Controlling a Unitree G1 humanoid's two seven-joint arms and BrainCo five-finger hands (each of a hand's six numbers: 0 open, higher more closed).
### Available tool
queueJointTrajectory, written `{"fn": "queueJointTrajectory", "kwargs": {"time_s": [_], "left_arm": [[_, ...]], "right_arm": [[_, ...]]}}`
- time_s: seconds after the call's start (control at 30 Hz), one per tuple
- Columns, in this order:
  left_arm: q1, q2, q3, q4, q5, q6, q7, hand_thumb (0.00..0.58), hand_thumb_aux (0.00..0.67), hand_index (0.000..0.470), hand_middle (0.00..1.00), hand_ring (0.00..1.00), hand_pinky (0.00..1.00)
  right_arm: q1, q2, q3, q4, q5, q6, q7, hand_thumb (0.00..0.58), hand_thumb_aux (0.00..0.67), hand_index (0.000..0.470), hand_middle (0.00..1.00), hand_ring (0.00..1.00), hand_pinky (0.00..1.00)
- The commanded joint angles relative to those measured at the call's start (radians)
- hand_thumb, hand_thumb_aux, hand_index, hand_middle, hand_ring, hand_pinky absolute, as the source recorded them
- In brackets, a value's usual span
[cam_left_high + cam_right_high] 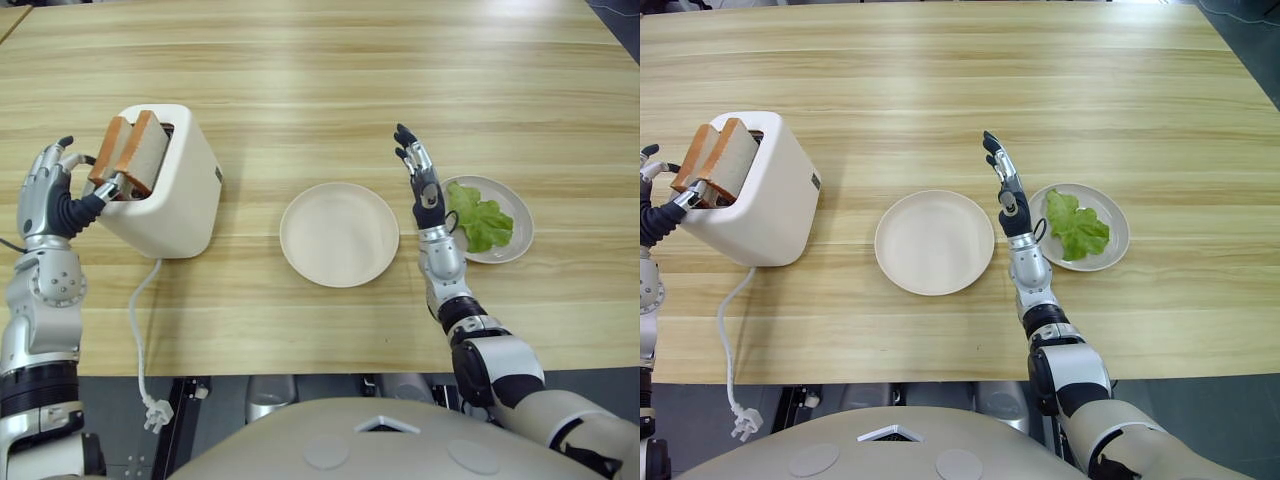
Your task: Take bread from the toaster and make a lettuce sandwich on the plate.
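Note:
A cream toaster [182,205] stands at the left of the wooden table, with two slices of bread [145,152] sticking up out of its slots, side by side. My left hand [48,190] is at the toaster's left side, fingers upright and uncurled, its thumb stretched toward the base of the nearer slice [108,150]; it grips nothing. An empty cream plate [340,234] lies in the middle. A green lettuce leaf [478,218] rests on a small dish [521,222] to the right. My right hand [421,178] stands open and upright between the plate and the dish.
The toaster's white cord [140,310] runs down over the table's front edge, its plug [156,414] hanging below. Bare wood stretches across the far half of the table [970,70].

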Motion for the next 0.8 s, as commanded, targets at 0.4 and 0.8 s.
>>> {"fn": "queueJointTrajectory", "kwargs": {"time_s": [0.4, 0.8], "left_arm": [[-0.058, -0.01, -0.094, 0.115, -0.01, -0.011, 0.03, 0.47, 0.378, 0.26, 0.0, 0.0, 0.0], [-0.082, -0.02, -0.093, 0.116, -0.02, -0.034, 0.09, 0.58, 0.67, 0.46, 0.0, 0.0, 0.0]], "right_arm": [[-0.014, -0.002, 0.003, 0.034, -0.012, 0.012, -0.018, 0.0, 0.0, 0.0, 0.0, 0.0, 0.0], [-0.024, -0.005, 0.01, 0.051, -0.043, 0.017, -0.045, 0.0, 0.0, 0.0, 0.0, 0.0, 0.0]]}}
